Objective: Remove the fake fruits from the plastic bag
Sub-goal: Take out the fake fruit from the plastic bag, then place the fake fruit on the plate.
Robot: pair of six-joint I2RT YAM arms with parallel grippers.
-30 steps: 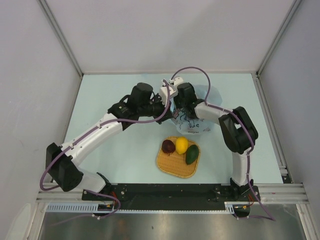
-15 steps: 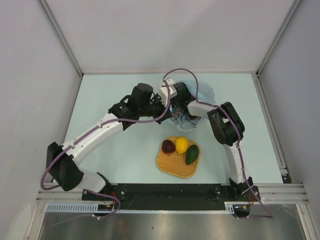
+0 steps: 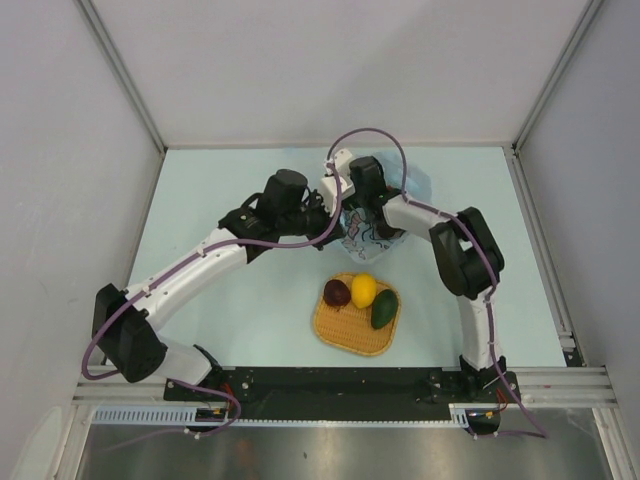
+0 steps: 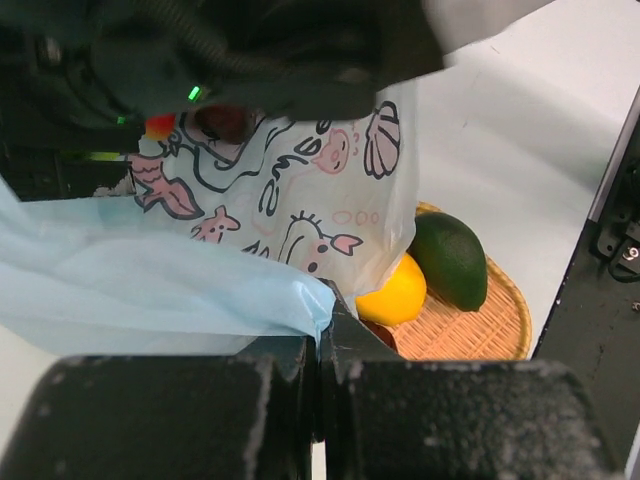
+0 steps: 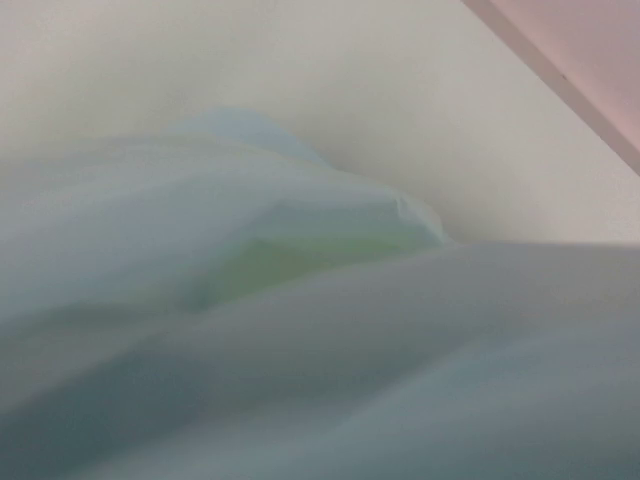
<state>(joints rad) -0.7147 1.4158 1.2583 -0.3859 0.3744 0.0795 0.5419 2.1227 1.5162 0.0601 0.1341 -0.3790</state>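
Observation:
The plastic bag, pale blue with a cartoon print, stands behind the tray. My left gripper is shut on its blue rim, seen from above at the bag's left side. My right gripper's black body reaches into the bag mouth, and its fingers are hidden by film. In the right wrist view, blurred plastic fills the frame with a pale green shape behind it. Red berries show through the bag. A plum, lemon and avocado lie outside the bag.
The three loose fruits rest in a woven orange tray in front of the bag, near the arms' bases. Grey walls enclose the pale table at the left, back and right.
My right arm has swung its elbow inward and pushed its wrist slightly further back into the bag. The bag has bunched up smaller. The left arm has held still.

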